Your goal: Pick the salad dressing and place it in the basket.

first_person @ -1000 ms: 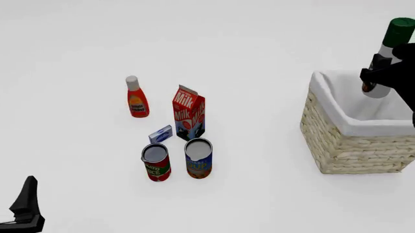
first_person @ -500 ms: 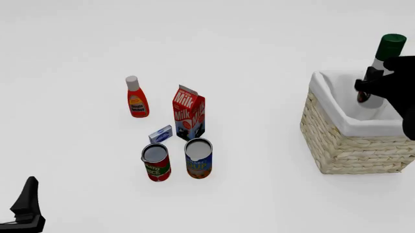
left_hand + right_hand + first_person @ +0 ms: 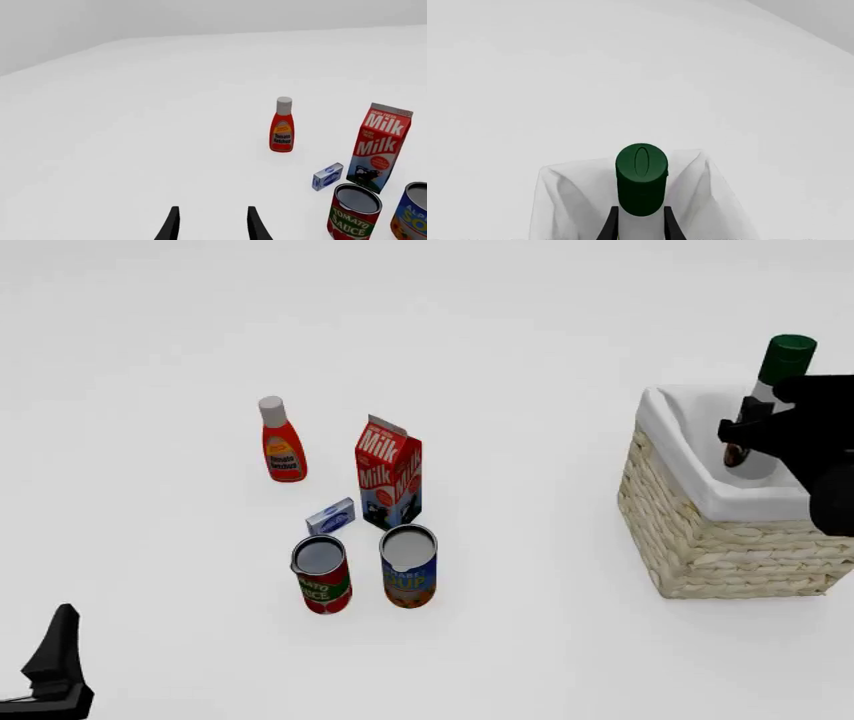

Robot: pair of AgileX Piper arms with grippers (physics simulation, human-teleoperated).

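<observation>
The salad dressing [image 3: 775,375], a white bottle with a dark green cap, hangs upright in my right gripper [image 3: 755,435], which is shut on its body. Its lower part is down inside the basket [image 3: 707,530], a tan wicker basket with a white cloth lining at the right of the front view. In the right wrist view the green cap [image 3: 641,177] stands between my fingertips [image 3: 608,225] over the white lining [image 3: 560,200]. My left gripper [image 3: 211,224] is open and empty, low at the near left [image 3: 54,665], far from the basket.
Left of the basket stand a red ketchup bottle [image 3: 280,440], a milk carton [image 3: 388,472], a small blue-and-white box [image 3: 330,516], a tomato sauce can [image 3: 322,574] and a soup can [image 3: 408,566]. All show in the left wrist view too.
My right gripper has moved down and slightly left with the salad dressing, lowering it from above the basket's rim into the basket. The left arm has not moved.
</observation>
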